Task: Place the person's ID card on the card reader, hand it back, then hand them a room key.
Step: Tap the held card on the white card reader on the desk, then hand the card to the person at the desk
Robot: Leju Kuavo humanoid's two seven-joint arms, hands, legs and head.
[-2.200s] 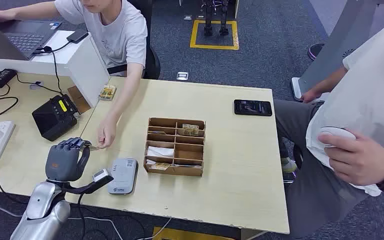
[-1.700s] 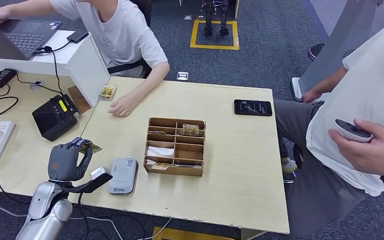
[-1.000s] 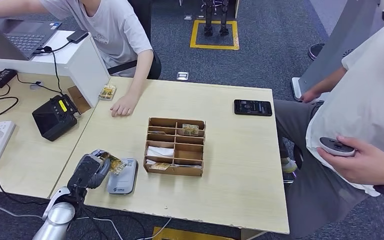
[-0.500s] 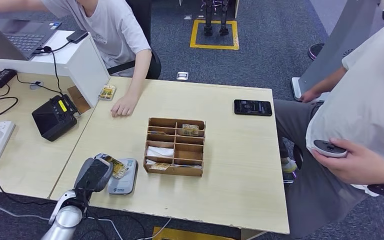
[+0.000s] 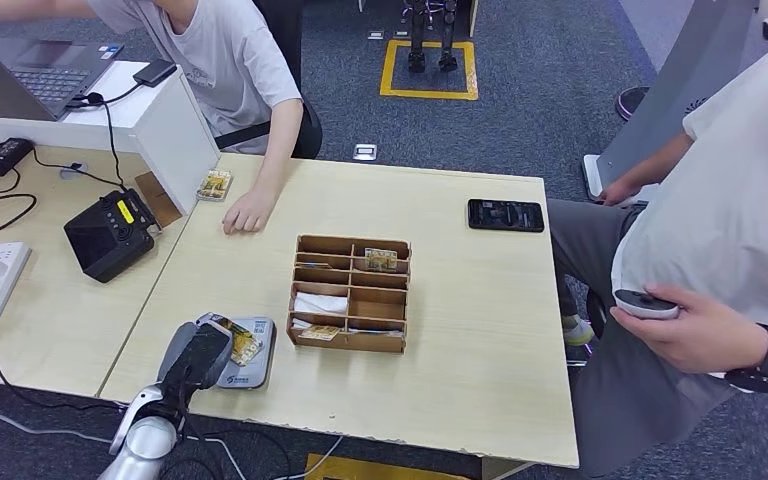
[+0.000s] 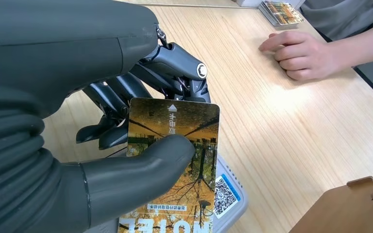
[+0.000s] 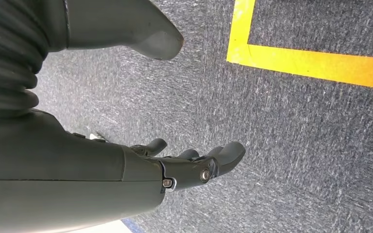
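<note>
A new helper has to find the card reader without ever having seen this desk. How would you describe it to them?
On the light wooden table, start from the brown compartmented organizer in the middle. Beside it, toward the robot's left hand, near the table's front edge, lies the card reader: a flat, light grey, rounded pad, unlike the black box farther back.

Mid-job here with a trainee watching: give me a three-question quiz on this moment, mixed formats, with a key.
1. True or false: the left robot hand holds the ID card over the card reader.
2. Multiple choice: the black phone lies A) in the wooden organizer, B) near the table's far right edge, C) on the reader.
3. Fill in: the right robot hand hangs above the ____.

Key: 1 true; 2 B; 3 carpet.
</note>
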